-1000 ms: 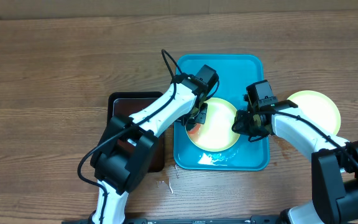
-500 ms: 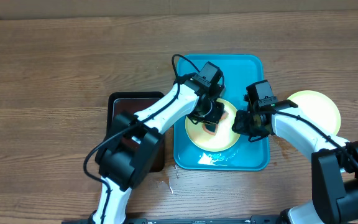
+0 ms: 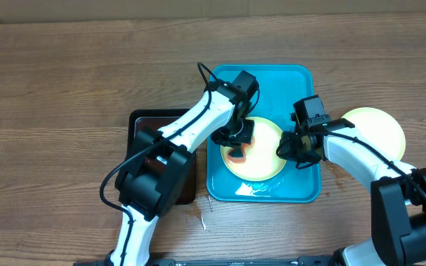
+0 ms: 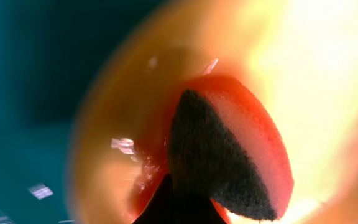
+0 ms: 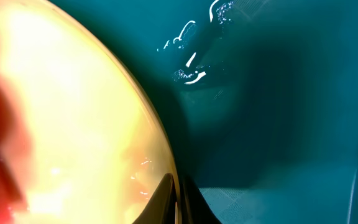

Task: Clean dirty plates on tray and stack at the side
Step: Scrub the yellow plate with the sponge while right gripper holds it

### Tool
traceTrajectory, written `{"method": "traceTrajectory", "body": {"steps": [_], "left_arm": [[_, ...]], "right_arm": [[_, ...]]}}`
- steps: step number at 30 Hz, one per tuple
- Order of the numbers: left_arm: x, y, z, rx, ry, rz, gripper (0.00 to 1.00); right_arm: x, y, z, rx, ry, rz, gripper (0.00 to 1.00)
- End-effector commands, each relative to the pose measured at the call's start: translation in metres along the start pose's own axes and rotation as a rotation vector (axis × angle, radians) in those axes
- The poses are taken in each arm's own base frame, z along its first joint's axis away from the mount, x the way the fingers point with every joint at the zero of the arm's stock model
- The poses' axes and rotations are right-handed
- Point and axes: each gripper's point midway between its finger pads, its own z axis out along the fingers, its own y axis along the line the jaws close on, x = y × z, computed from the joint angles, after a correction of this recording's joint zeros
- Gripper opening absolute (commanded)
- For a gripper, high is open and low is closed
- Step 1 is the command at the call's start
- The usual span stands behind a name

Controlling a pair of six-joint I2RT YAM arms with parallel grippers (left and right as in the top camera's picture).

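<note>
Jaws shut on both arms: the left gripper (image 3: pixel 237 140) presses a red-orange, dark-faced sponge (image 4: pixel 229 162) onto the smeared pale yellow-green round plastic plate (image 3: pixel 265 159), whose right rim the right gripper (image 3: pixel 285 145) nips. On the brown wooden table (image 3: pixel 50 89), the large turquoise rectangular plastic tray (image 3: pixel 287 81) holds that plate. A dark brown tray (image 3: pixel 143 120) lies just left of it, and a clean second plate (image 3: pixel 379 129) just right.

The wooden table (image 3: pixel 65 89) carries the blue tray (image 3: pixel 272 74) directly beneath both claws, the left claw (image 3: pixel 237 145) over its left part, the right claw (image 3: pixel 285 146) by its right rim. A brown tray (image 3: pixel 145 122) lies left of the left claw, just beside the blue one, and one plate (image 3: pixel 379 127) rests on bare wood to the right of the right claw. A few white scraps (image 3: pixel 198 218) lie nearer the robot than the left claw
</note>
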Motion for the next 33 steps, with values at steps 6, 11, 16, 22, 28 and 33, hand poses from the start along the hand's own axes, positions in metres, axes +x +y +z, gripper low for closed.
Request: {"method": "traceTrajectory", "body": {"steps": [6, 11, 16, 22, 28, 33], "left_arm": [[-0.005, 0.038, 0.002, -0.218, -0.023, 0.030, 0.04], [-0.002, -0.023, 0.005, 0.128, 0.024, 0.076, 0.04], [0.000, -0.084, 0.002, 0.409, 0.045, 0.106, 0.04], [0.029, -0.107, 0.023, 0.477, 0.186, 0.086, 0.04], [0.046, -0.094, 0.023, 0.416, 0.264, 0.039, 0.04], [0.044, -0.047, 0.023, 0.157, 0.221, -0.037, 0.04]], "right_arm": [[0.005, -0.009, 0.005, 0.046, 0.017, -0.004, 0.04], [0.005, -0.008, 0.005, 0.045, 0.018, -0.004, 0.04], [0.006, -0.009, 0.005, 0.046, 0.020, -0.003, 0.04], [0.007, -0.009, 0.005, 0.048, 0.023, -0.003, 0.04], [0.007, -0.009, 0.005, 0.048, 0.023, -0.003, 0.04], [0.007, -0.009, 0.005, 0.048, 0.023, -0.003, 0.04]]}}
